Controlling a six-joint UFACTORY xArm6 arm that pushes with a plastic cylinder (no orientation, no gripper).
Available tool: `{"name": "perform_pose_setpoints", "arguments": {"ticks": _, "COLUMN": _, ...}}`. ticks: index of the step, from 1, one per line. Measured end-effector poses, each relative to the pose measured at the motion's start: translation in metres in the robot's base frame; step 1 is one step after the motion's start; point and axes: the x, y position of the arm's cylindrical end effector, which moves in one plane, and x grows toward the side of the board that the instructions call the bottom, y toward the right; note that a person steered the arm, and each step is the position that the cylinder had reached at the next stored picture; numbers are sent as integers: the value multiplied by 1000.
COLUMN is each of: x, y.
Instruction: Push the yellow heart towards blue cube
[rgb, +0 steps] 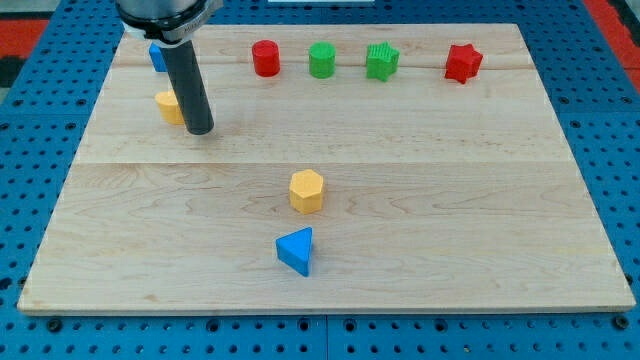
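Note:
The yellow heart (168, 105) lies near the board's upper left, partly hidden behind the rod. The blue cube (157, 57) sits just above it at the top left, mostly hidden by the arm. My tip (200, 130) rests on the board just right of and slightly below the yellow heart, touching or nearly touching its right side.
A red cylinder (265, 58), a green cylinder (322, 60), a green star-like block (382, 61) and a red star (463, 62) line the top. A yellow hexagon (307, 190) and a blue triangle (297, 250) sit at lower centre. The wooden board (450, 200) rests on a blue pegboard.

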Motion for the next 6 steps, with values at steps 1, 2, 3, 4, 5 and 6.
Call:
{"name": "perform_pose_setpoints", "arguments": {"ticks": 1, "x": -20, "y": -21}}
{"name": "perform_pose_setpoints", "arguments": {"ticks": 2, "x": -48, "y": -31}}
{"name": "perform_pose_setpoints", "arguments": {"ticks": 3, "x": -62, "y": -38}}
{"name": "perform_pose_setpoints", "arguments": {"ticks": 4, "x": -34, "y": -38}}
{"name": "perform_pose_setpoints", "arguments": {"ticks": 5, "x": -29, "y": -63}}
{"name": "perform_pose_setpoints", "arguments": {"ticks": 6, "x": -58, "y": -67}}
